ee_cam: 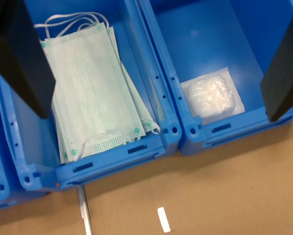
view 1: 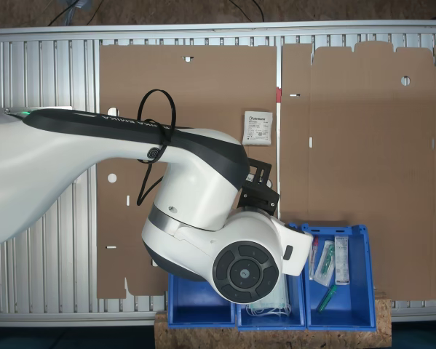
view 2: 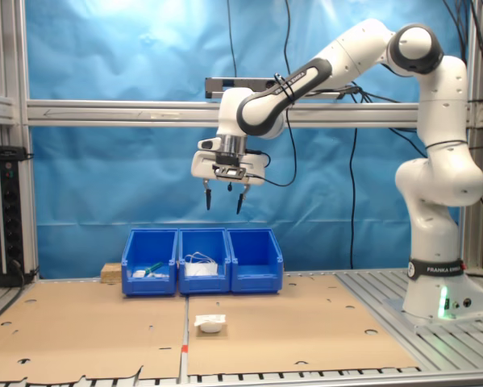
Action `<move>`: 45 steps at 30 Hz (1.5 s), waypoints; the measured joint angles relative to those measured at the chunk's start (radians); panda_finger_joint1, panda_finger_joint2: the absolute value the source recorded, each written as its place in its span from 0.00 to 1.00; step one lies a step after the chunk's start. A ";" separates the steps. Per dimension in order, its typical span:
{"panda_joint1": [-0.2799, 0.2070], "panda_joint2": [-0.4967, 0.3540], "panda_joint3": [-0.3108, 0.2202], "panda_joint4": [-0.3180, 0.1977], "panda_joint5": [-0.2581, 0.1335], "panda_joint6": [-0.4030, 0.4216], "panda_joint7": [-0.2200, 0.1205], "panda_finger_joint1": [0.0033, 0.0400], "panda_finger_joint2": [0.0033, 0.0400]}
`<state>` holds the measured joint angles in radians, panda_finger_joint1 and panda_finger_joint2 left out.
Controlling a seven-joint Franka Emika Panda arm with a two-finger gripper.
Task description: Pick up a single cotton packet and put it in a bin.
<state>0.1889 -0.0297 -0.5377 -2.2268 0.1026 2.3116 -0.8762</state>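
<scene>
A white cotton packet (view 1: 258,126) with a logo and fine print lies flat on the cardboard; in the second exterior view this cotton packet (view 2: 210,324) sits in front of the bins. My gripper (view 2: 223,196) hangs open and empty high above the row of blue bins. In the wrist view my gripper (ee_cam: 158,110) straddles two bins, with its dark fingers (ee_cam: 19,54) spread wide. The bin (ee_cam: 205,29) for packets holds one white packet (ee_cam: 212,95) near its front wall. The same bin (view 2: 256,270) stands at the second exterior view's right end of the row, and the bin (view 1: 196,305) is partly under my arm.
The middle bin (ee_cam: 19,147) holds pale green face masks (ee_cam: 95,93). A third bin (view 1: 363,291) contains tubes and syringes (view 1: 333,265). Cardboard sheets (view 2: 306,322) cover the slatted metal table. The arm's base (view 2: 439,290) stands at the second exterior view's right.
</scene>
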 joint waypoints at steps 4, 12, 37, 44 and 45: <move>0.000 0.000 0.000 0.000 0.000 0.000 -0.001 1.00 1.00; 0.008 -0.015 0.019 0.003 0.000 -0.005 -0.001 1.00 1.00; 0.111 -0.104 0.229 0.009 0.000 -0.164 -0.001 1.00 1.00; 0.120 -0.107 0.273 -0.027 0.000 -0.181 -0.001 1.00 1.00; 0.120 -0.107 0.277 -0.032 0.000 -0.181 -0.001 1.00 1.00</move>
<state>0.3093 -0.1365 -0.2607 -2.2593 0.1026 2.1309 -0.8774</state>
